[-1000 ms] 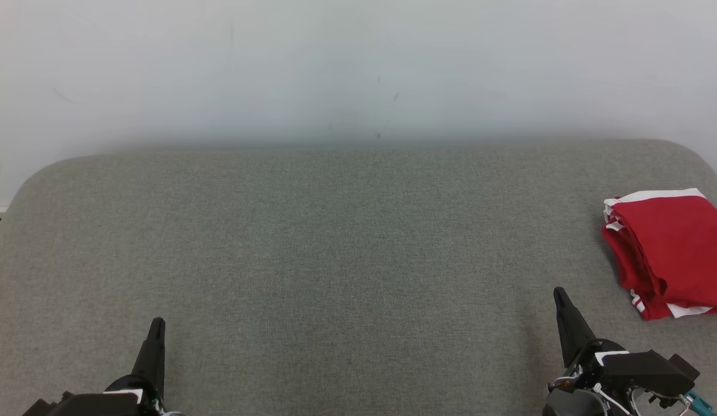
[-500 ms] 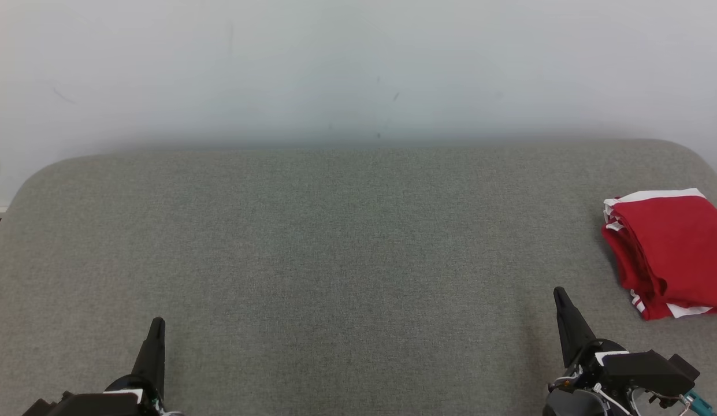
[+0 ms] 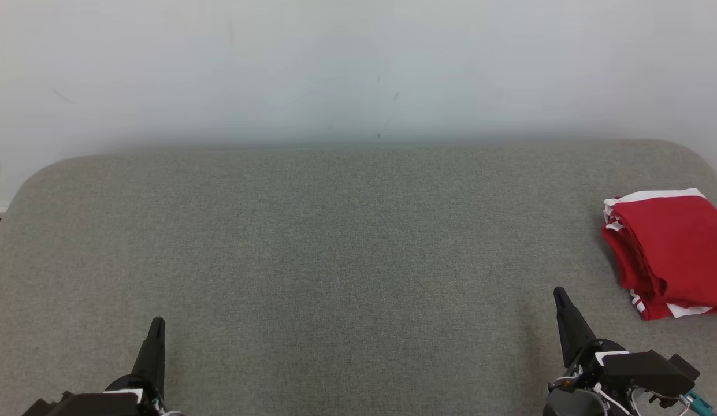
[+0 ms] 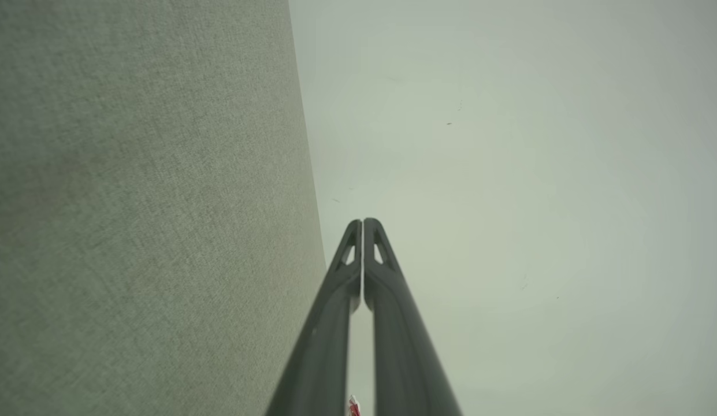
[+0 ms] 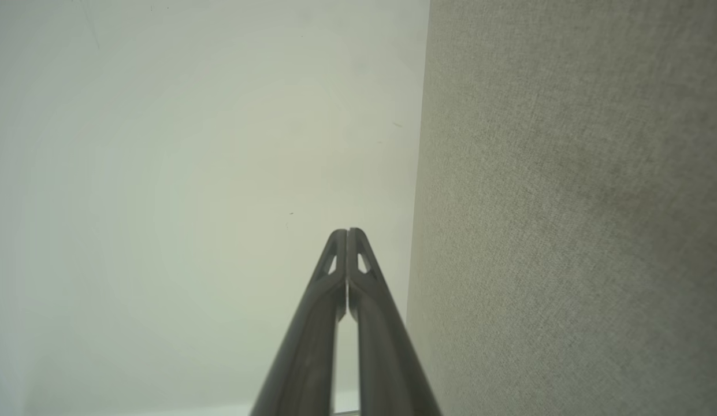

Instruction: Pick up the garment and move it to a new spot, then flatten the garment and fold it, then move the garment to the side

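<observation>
Seemingly at the tail end of the job. Can see the garment [image 3: 673, 248], red with white trim, folded into a compact stack. Lies on the grey fabric-covered table [image 3: 335, 242] at the right edge of the head view, about mid-height, partly cut off by the frame. Would judge the pick-up, the flattening, the fold and the move to the side as all done, going by so neat a stack so far off centre. Calls for little next: at most a check that no corner of the stack hangs over the rounded table edge, and otherwise keeping both arms clear of it. Would fall to the right arm, as the nearer, if a nudge were wanted.

Shows the left tool [image 3: 156, 323] at the lower left of the head view and the right tool [image 3: 559, 293] at the lower right, each pointing up the frame toward the pale wall [image 3: 358, 69]. Has both pairs of fingers pressed together, tip against tip, clamped on nothing. Looks rolled onto its side in each case, going by the wrist views, where the table runs down one side of the frame. Puts the right tool near the garment but apart from it, and the left tool well apart from both.
</observation>
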{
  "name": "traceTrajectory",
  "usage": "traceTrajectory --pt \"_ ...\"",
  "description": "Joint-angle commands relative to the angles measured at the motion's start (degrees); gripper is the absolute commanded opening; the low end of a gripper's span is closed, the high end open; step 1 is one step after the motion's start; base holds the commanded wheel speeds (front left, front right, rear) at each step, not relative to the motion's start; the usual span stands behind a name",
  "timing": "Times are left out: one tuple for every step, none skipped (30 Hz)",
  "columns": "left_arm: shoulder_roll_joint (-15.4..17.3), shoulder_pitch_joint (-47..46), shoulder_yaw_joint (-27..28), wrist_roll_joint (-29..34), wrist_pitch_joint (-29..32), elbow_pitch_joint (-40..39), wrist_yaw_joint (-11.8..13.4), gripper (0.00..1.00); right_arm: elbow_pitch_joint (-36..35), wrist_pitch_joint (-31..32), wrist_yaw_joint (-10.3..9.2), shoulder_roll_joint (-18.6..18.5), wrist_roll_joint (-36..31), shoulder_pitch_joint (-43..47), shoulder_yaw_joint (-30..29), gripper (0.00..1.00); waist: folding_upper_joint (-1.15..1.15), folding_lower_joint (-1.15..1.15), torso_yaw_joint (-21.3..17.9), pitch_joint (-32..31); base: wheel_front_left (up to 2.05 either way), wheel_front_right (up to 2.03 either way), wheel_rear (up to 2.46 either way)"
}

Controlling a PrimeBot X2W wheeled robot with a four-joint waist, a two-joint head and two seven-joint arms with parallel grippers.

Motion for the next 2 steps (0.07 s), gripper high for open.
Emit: traceTrajectory --pt "0.09 -0.44 0.16 -0.26 0.00 0.06 -0.09 0.00 -0.13 0.14 -0.12 0.17 0.09 -0.25 0.02 0.00 0.00 0.00 0.00 0.00 0.00 0.00 0.00" --pt "0.09 -0.44 0.16 -0.26 0.00 0.06 -0.09 0.00 -0.13 0.14 -0.12 0.17 0.09 -0.25 0.02 0.00 0.00 0.00 0.00 0.00 0.00 0.00 0.00"
